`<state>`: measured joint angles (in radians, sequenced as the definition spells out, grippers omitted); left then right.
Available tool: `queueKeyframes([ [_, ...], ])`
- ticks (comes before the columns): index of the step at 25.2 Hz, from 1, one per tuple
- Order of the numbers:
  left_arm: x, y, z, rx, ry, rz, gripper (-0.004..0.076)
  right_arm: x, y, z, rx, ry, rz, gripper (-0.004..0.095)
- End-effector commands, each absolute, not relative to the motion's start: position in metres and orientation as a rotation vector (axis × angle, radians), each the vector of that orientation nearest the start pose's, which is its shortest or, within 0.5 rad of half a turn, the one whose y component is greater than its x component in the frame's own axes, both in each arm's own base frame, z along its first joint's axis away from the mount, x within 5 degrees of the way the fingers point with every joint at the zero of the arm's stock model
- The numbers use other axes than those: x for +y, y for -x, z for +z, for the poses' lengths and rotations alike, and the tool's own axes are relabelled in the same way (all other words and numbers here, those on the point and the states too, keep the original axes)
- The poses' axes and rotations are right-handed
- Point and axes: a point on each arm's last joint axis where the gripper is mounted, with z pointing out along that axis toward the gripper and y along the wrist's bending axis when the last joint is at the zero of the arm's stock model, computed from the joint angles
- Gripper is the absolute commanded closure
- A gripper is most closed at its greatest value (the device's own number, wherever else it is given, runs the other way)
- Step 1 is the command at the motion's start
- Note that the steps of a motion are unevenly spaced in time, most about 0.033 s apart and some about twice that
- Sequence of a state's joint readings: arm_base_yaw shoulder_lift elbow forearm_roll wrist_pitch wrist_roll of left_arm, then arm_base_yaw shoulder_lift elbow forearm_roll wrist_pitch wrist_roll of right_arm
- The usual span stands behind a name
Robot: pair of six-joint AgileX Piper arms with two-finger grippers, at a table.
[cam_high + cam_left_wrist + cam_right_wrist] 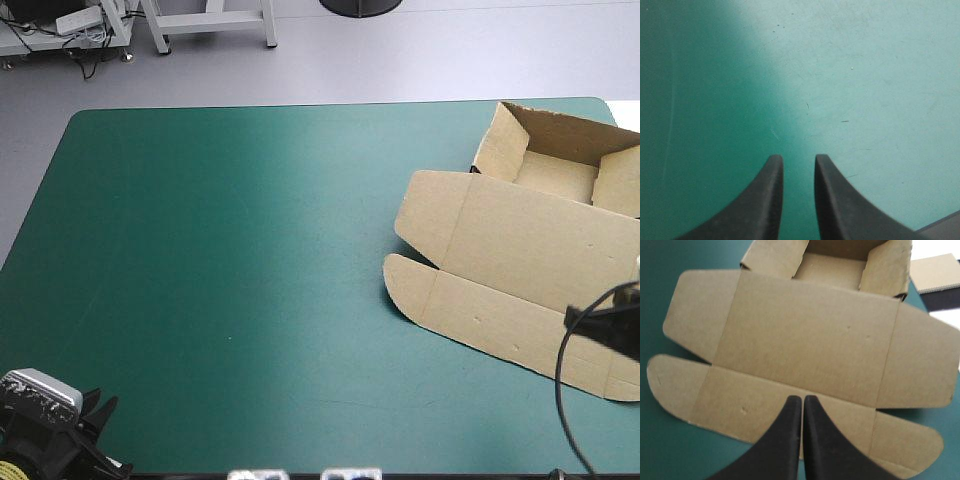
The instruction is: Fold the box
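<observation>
Box [520, 240]: tray walls raised, lid [805, 340] lying flat, unfolded. Right gripper [802, 398] closed, empty, above the lid; left gripper [799, 157] slightly parted, empty.

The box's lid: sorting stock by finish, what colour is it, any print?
The lid is plain brown, no print; right wrist view shows it best.

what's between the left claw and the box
Only bare teal-green cover lies between the left claw and the box; the high view shows that stretch.
</observation>
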<state>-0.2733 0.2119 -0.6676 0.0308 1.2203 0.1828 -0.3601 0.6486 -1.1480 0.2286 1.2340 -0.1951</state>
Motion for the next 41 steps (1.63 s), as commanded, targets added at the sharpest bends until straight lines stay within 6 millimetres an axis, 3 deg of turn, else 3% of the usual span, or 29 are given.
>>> queueKeyframes([
  [1, -0.001, -0.014, 0.316, 2.141, -0.506, -0.012, 0.0576, 0.001, -0.058, 0.401, 2.156, -0.073, -0.029, 0.0904],
  [9, -0.005, -0.022, 0.287, 2.205, -0.565, -0.007, 0.0576, 0.009, -0.040, 0.326, 2.242, 0.095, 0.023, 0.0905],
  [18, -0.011, -0.029, 0.277, 2.173, -0.566, -0.069, 0.0626, 0.014, -0.033, 0.283, 2.280, 0.125, 0.122, 0.0906],
  [41, -0.013, -0.028, 0.276, 2.181, -0.563, -0.107, 0.0645, 0.014, -0.035, 0.283, 2.259, 0.131, 0.115, 0.0909],
])
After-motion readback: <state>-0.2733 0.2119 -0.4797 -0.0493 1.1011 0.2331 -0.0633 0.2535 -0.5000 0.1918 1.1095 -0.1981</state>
